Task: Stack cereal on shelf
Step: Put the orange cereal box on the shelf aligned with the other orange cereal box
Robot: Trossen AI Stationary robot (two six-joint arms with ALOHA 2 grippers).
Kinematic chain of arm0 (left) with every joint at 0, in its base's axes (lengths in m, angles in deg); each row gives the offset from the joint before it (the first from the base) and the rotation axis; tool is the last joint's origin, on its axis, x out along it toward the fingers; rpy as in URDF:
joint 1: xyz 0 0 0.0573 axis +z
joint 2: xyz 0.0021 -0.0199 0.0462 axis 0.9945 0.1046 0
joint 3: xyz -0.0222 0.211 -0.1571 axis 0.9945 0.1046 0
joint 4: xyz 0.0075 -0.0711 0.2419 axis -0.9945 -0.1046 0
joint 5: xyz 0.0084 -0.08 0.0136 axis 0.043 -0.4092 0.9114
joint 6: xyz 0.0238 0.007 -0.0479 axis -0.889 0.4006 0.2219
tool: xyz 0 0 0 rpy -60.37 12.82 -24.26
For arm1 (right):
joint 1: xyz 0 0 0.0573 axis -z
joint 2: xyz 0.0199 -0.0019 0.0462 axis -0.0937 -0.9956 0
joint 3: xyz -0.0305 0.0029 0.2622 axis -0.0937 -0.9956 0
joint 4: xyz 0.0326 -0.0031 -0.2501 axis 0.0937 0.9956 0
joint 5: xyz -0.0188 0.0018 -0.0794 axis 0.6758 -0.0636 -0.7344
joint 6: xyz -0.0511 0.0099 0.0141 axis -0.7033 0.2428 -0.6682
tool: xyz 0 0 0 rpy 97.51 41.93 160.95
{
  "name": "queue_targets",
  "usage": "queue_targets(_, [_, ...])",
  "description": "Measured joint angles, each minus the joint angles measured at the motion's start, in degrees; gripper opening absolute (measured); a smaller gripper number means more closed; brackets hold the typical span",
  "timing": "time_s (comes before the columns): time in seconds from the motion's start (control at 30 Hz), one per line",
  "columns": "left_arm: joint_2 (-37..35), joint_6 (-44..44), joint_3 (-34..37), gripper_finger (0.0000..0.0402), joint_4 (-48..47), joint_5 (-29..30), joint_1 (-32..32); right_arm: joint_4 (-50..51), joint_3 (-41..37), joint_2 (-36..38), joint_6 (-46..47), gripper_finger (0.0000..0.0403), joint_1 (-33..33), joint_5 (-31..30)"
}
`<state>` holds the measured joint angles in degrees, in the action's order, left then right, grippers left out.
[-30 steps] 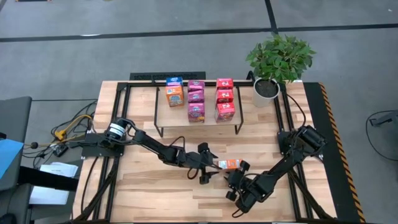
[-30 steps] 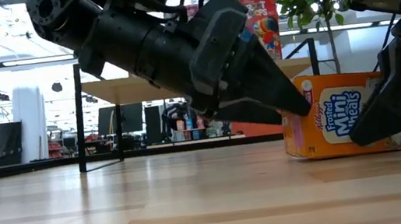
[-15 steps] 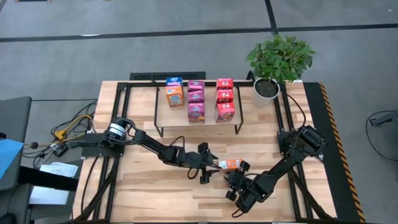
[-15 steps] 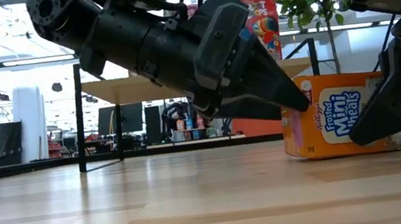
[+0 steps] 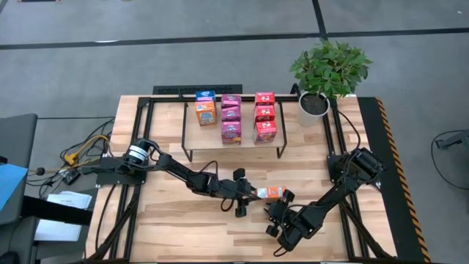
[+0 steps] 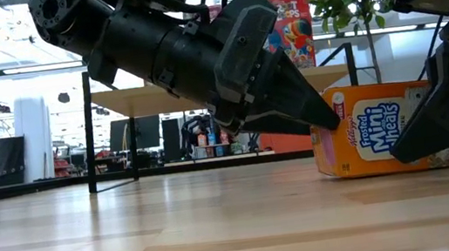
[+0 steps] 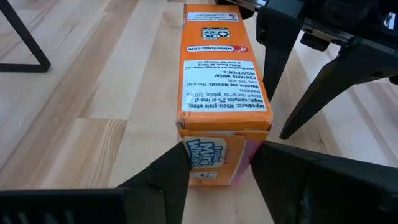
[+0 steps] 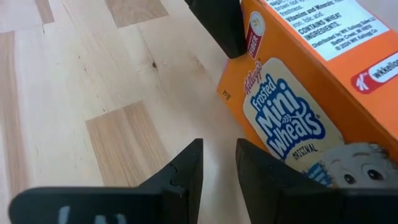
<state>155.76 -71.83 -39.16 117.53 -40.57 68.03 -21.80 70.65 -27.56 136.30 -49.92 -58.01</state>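
Observation:
An orange-and-blue cereal box (image 5: 271,193) lies on a long narrow side on the tabletop, front toward the near edge (image 6: 384,129). My left gripper (image 5: 249,193) is shut on its left end (image 7: 219,158). My right gripper (image 5: 277,207) stands close at the box's near side (image 8: 219,155), fingers a narrow gap apart. The shelf (image 5: 183,125) at the far side carries two orange-and-blue boxes (image 5: 205,107), three magenta-pink boxes (image 5: 231,117) and three red boxes (image 5: 264,117). My left gripper pinches the box's end nearest the left arm (image 7: 211,146) between its two fingers (image 7: 168,177), one on the front face and one on the back. The fingers come from the table's left, slanting down, along the box. The box rests on the table. My right gripper: I cannot tell whether its finger (image 8: 261,165) touches the box's front.
A potted plant (image 5: 326,73) stands at the shelf's right end. The shelf's black legs (image 6: 88,127) stand behind the box. Bare tabletop lies near the front edge (image 5: 183,227). Cables and a grey stand lie off the table's left.
The orange box has slid a little along the table toward the left arm, with my left gripper's fingers at its end. Both arms stay nearly where they were.

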Motion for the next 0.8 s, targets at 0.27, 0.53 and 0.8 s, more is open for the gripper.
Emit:
queue_targets(0.27, [-1.7,1.8,0.0,0.014,-4.3,-2.6,0.0,1.3,0.0,0.0,2.0,0.012,-2.1,2.8])
queue_targets(0.53, [-11.1,3.3,0.0,0.014,-23.2,-5.7,0.0,7.3,0.0,0.0,12.5,0.012,-9.1,6.4])
queue_targets(0.8, [-24.3,4.5,0.0,0.0139,-38.3,-6.0,-0.4,9.1,0.0,0.1,17.0,0.012,-11.3,6.5])
